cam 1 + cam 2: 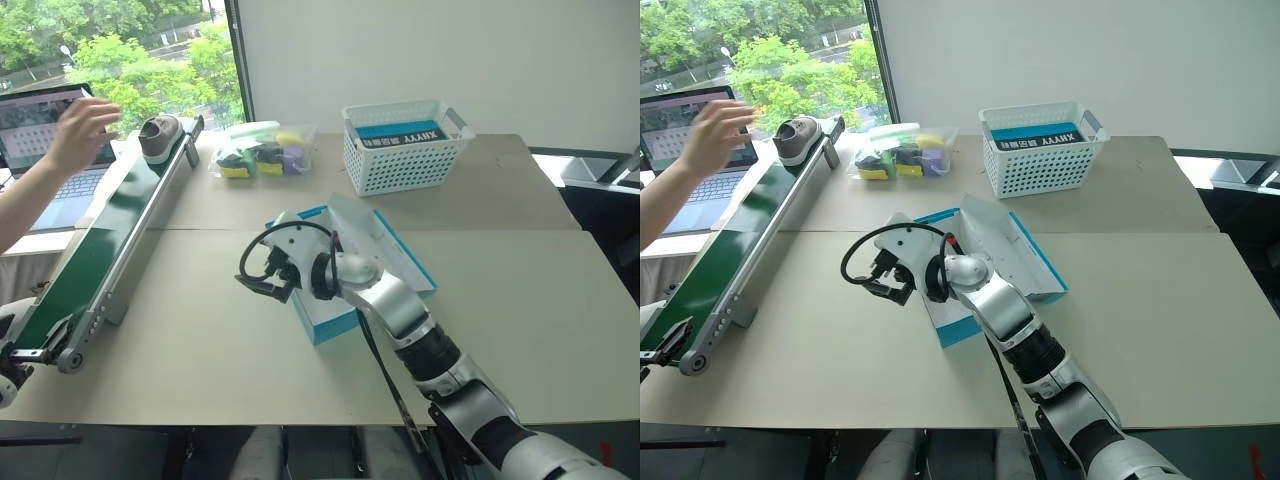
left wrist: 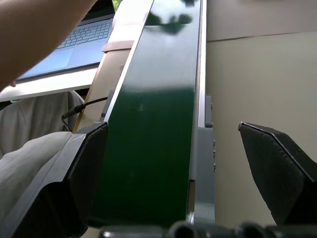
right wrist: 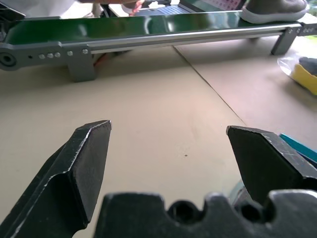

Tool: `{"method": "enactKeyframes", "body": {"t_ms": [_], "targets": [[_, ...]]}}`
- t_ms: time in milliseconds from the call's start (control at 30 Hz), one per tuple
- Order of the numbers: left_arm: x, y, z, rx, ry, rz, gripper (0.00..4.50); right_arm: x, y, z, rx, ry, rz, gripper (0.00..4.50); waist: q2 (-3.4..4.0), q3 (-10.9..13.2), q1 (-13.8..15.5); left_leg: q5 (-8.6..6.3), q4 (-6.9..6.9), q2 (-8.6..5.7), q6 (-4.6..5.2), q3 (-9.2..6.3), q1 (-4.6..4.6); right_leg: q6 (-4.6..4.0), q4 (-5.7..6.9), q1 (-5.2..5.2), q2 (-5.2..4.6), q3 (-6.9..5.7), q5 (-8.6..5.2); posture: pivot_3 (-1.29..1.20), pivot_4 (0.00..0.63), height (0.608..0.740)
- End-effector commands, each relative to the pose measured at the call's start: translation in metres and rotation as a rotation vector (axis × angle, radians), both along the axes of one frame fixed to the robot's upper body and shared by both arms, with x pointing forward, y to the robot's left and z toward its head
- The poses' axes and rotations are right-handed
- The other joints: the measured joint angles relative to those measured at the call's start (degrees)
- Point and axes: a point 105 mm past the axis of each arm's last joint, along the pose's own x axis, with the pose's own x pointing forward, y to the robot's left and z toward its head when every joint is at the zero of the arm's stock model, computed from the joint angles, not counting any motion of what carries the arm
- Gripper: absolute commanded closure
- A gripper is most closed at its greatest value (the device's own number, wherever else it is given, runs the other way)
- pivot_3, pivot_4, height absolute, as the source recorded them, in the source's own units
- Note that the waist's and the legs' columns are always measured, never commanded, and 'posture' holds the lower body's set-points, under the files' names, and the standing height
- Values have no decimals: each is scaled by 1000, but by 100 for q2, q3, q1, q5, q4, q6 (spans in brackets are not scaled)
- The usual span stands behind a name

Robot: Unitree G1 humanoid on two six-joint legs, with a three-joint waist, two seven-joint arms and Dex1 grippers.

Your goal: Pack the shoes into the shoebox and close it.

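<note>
On the beige table (image 1: 200, 330), the teal cardboard shoebox (image 1: 325, 318) lies open with its pale flap lid raised, just beyond the right gripper (image 1: 262, 283), whose black fingers stand apart over bare tabletop. Left of the shoebox a long conveyor (image 1: 100, 250) with a glossy green belt and grey metal rails runs away; at its far end sits one grey shoe (image 1: 160, 137) with a pale sole, a person's hand (image 1: 82, 130) just beside it. Behind the shoebox stand a white plastic lattice basket (image 1: 400, 160) and a clear bag (image 1: 262, 152) of coloured items; a window with trees lies beyond.

Left wrist view: the left gripper (image 2: 173, 163) has its blunt black fingers wide apart, straddling the belt.

Right wrist view: matte wedge-shaped fingers (image 3: 84, 163) spread over the smooth table, the conveyor rail beyond.
</note>
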Motion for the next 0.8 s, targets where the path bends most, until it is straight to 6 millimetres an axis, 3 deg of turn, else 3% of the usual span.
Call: {"method": "enactKeyframes", "body": {"t_ms": [33, 233, 400, 600, 800], "targets": [[9, -5, 7, 9, -7, -31, 0, -5, -10, 14, 38, -56, -34, 46, 0, 0, 0, -1, 0, 0, -1, 0, 0, 0, 0, 1, 0, 0, 0, 0, 150, 729], [8, 1, 3, -6, -5, -16, 0, -8, -21, 6, 44, -15, -90, 46, -1, 0, -38, -4, -1, 9, -6, 8, 3, -2, 1, -3, 5, 3, 1, 0, 150, 729], [4, 34, 13, -31, -142, 200, 0, 3, -26, 2, 17, -39, -125, 46, -3, -2, -8, -4, 1, 15, -6, 9, 9, 8, 3, 0, 10, 1, -7, 0, 150, 729], [-2, 21, -2, -61, -159, 217, 0, 10, -25, 8, 30, -56, -123, 46, -8, -4, -13, -8, 1, 9, -13, 12, 5, -6, -2, 1, 3, 5, 2, 0, 150, 729], [-12, 27, -17, -107, -137, 244, 0, 11, -22, 10, 28, -70, -111, 46, -9, -4, -2, -9, 3, 15, -14, 12, 12, -7, 3, 6, 9, 4, 3, 0, 150, 729]]}}
